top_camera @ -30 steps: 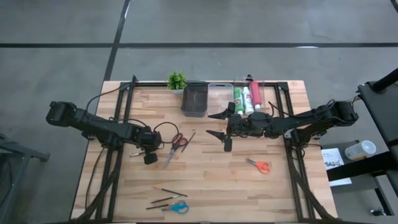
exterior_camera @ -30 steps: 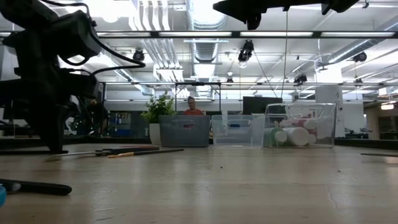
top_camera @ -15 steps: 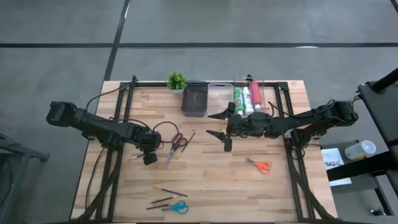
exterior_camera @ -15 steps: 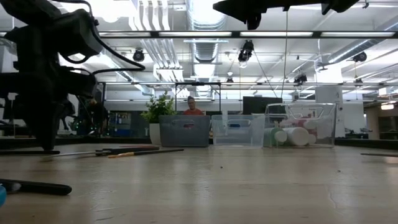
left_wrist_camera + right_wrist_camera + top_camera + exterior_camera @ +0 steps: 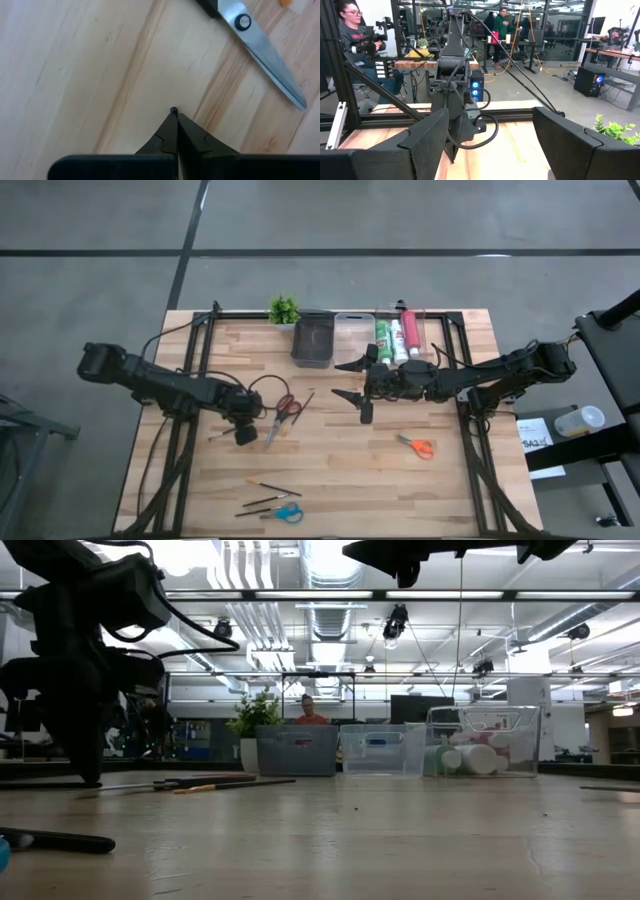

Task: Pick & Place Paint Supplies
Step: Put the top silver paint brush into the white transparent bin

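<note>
2 dark jointed arms [image 5: 170,386], looped black cables [image 5: 262,390]

High view looks straight down on the whole bench [image 5: 330,470] from far up. Low view sits at bench-top height, level, facing the bins and room behind. Left wrist view points down, very close to the wood, catching a scissors blade [image 5: 265,47]. Right wrist view faces across the bench at the left arm [image 5: 457,85], also in high view.

A wooden table [image 5: 330,470] carries a grey bin [image 5: 312,340]; beside the bin stand a plant [image 5: 284,309] and clear boxes [image 5: 352,336]; scissors [image 5: 283,414] and brushes [image 5: 268,489] lie nearer the front
</note>
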Motion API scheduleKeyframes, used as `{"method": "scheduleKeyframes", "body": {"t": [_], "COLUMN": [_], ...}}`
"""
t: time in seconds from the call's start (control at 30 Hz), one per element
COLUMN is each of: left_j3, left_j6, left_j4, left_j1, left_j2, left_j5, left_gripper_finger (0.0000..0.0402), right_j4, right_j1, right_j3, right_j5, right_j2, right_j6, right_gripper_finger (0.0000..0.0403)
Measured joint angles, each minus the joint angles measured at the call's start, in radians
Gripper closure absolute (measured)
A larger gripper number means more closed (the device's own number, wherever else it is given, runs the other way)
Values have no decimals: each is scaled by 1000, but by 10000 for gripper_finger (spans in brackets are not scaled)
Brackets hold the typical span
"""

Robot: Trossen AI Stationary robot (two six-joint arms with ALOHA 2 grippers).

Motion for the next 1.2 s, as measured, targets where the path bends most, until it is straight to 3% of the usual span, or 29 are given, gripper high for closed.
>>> {"method": "scheduleKeyframes", "body": {"t": [0.7, 1.2], "left_j3": [-6, -3], "left_j6": [70, 152], "left_j4": [205, 652], "left_j1": [39, 111], "left_j2": [64, 276], "left_j5": [-55, -72], "left_gripper_finger": [370, 369], "right_j4": [0, -1], "right_j1": [0, 0], "right_j3": [0, 0], "right_j5": [0, 0], "right_j2": [0, 0], "right_j6": [0, -1], "right_gripper_finger": [115, 115]}}
